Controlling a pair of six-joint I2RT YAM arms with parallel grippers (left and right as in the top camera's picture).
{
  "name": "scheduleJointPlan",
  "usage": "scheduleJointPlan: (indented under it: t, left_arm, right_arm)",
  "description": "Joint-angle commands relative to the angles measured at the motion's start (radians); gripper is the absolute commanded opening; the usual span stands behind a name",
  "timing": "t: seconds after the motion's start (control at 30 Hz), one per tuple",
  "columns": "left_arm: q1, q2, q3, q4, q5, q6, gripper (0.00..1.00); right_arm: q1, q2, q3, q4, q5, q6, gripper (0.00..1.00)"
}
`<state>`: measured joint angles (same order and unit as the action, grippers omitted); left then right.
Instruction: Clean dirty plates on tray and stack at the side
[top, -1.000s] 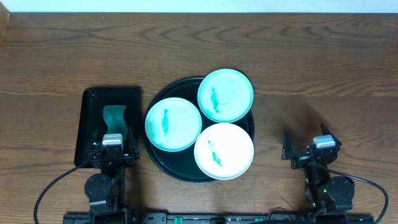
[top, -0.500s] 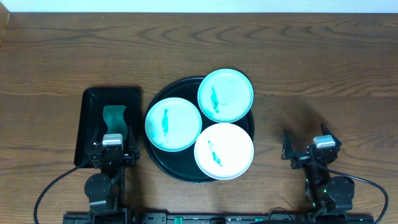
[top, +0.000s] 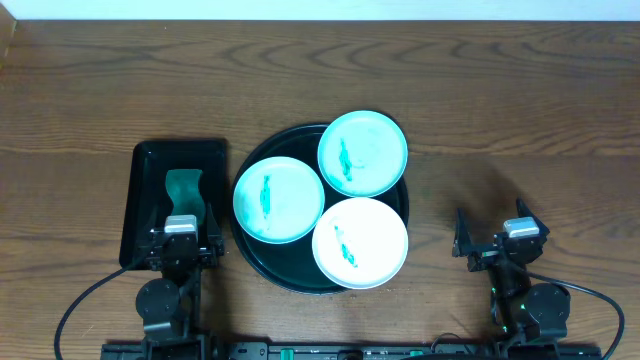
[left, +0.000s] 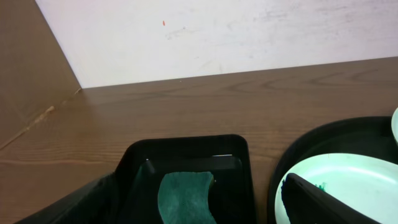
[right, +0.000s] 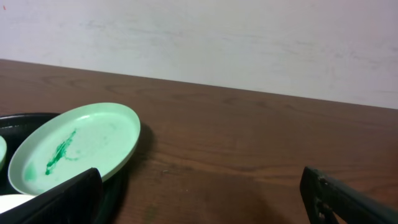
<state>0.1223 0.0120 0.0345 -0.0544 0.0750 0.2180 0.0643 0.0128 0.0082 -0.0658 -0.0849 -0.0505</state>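
On brown wooden counter (top: 500, 100), large round dark glossy tray (top: 258, 262) at ctr, three pale mint round plates (top: 278, 199) on it w/ teal smears, left tool (top: 182, 238) fingers apart over small black rect. tray (top: 145, 190) w/ teal cloth (top: 183, 187), right tool (top: 495, 238) fingers apart, well right of plates.

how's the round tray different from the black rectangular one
The round tray is larger and carries three smeared plates; the rectangular tray is smaller and holds a teal cloth. The round tray sits mid-table, the rectangular tray left of it. Both are dark with raised rims.
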Motion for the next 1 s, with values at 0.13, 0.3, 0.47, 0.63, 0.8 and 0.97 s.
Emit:
scheduleJointPlan:
  t: [0.13,0.3,0.47,0.63,0.8,0.97]
  left_arm:
    - [-0.003,-0.006,-0.031,-0.01,-0.001,0.013,0.84]
    - [-0.003,-0.006,-0.031,-0.01,-0.001,0.013,0.84]
    - [-0.003,-0.006,-0.031,-0.011,-0.015,0.013,0.84]
    - [-0.003,-0.006,-0.031,-0.005,0.042,0.01,0.84]
    - [-0.003,-0.006,-0.028,-0.004,0.048,-0.005,0.84]
    - [-0.003,0.013,0.013,-0.015,0.056,-0.057,0.84]
  right_arm:
    - [0.011,-0.006,-0.003,-0.002,0.006,0.016,0.99]
    - [0.011,-0.006,-0.003,-0.002,0.006,0.016,0.99]
    - [0.011,-0.006,-0.003,0.003,0.006,0.016,0.99]
    - [0.011,-0.006,-0.003,0.03,-0.038,0.028,0.99]
    - [0.011,-0.006,-0.003,0.056,-0.049,0.027,0.99]
    - [0.011,-0.006,0.003,0.093,-0.082,0.027,0.99]
